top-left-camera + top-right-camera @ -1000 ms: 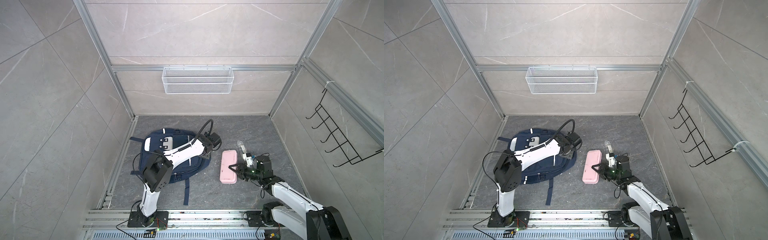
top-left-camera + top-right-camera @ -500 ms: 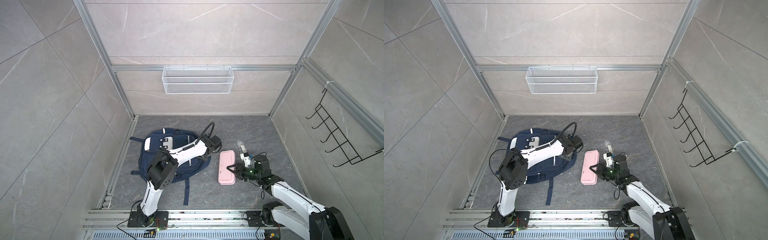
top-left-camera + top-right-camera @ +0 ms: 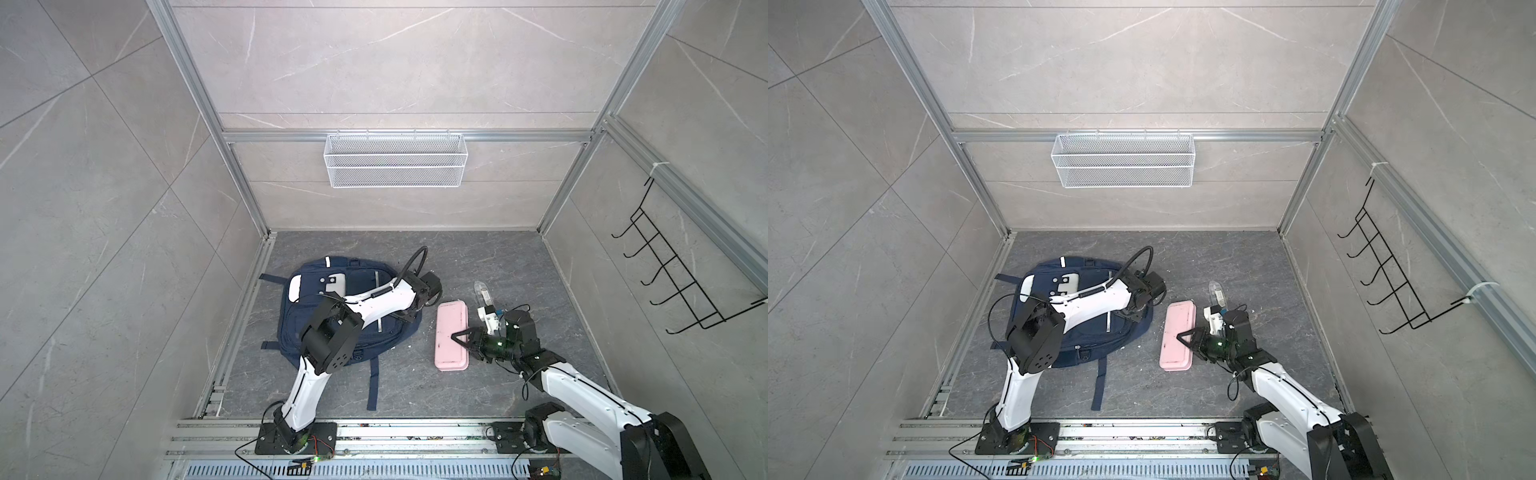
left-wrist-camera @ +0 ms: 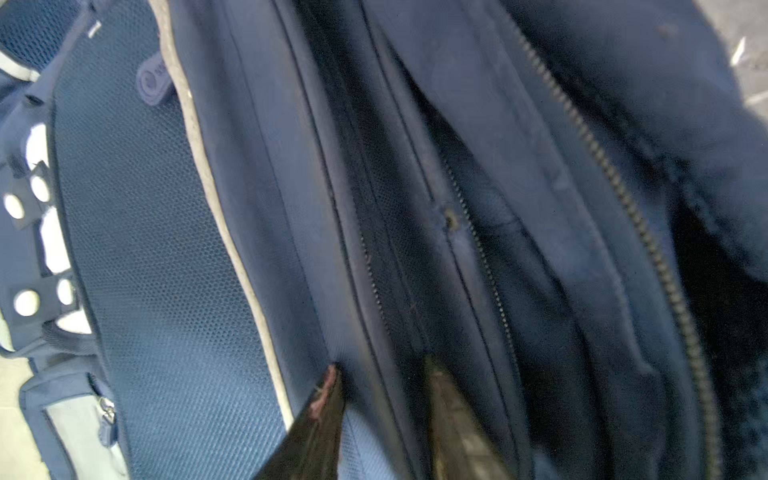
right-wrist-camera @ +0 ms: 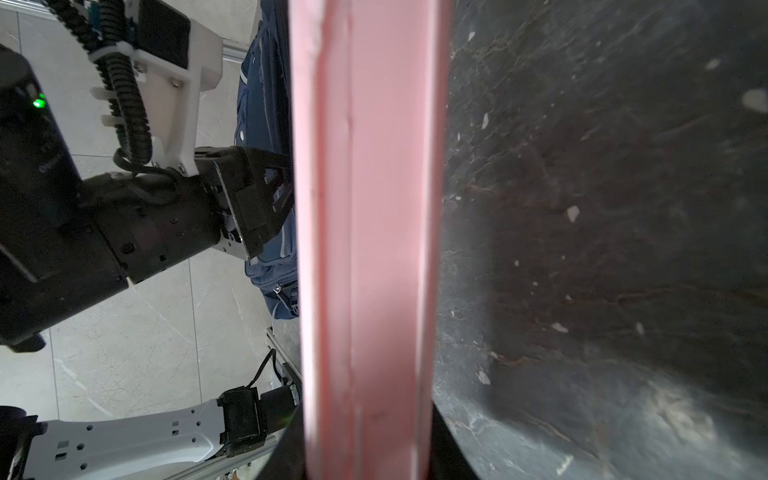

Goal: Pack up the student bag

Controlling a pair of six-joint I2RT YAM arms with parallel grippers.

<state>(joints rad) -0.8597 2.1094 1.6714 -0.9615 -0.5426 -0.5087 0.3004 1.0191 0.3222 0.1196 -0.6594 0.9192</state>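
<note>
Enclosed cell. Walls (image 3: 395,62) of large pale grey marble-look tiles, thin white veining. Aluminium frame posts (image 3: 192,83) at back corners, horizontal rail (image 3: 519,136) across back wall. White wire mesh basket (image 3: 395,166) hung on rail, centred. Black wire hook rack (image 3: 681,270) on right-hand wall. Floor (image 3: 478,257) dark grey, veined, pale flecks scattered. Aluminium tracks (image 3: 415,434) and slotted grille (image 3: 232,471) along near edge. Even, diffuse light.

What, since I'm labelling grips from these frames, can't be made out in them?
Left gripper: in both top views mostly under its own wrist; in the left wrist view its fingers are cut off by the edge, so a pinch on the student bag is unclear.
Bag's inside: left wrist view, gaps beside the zips too dark.
Pink case: right wrist view, blurred, both ends cut off.
Clear item: both top views, too small to identify.
</note>
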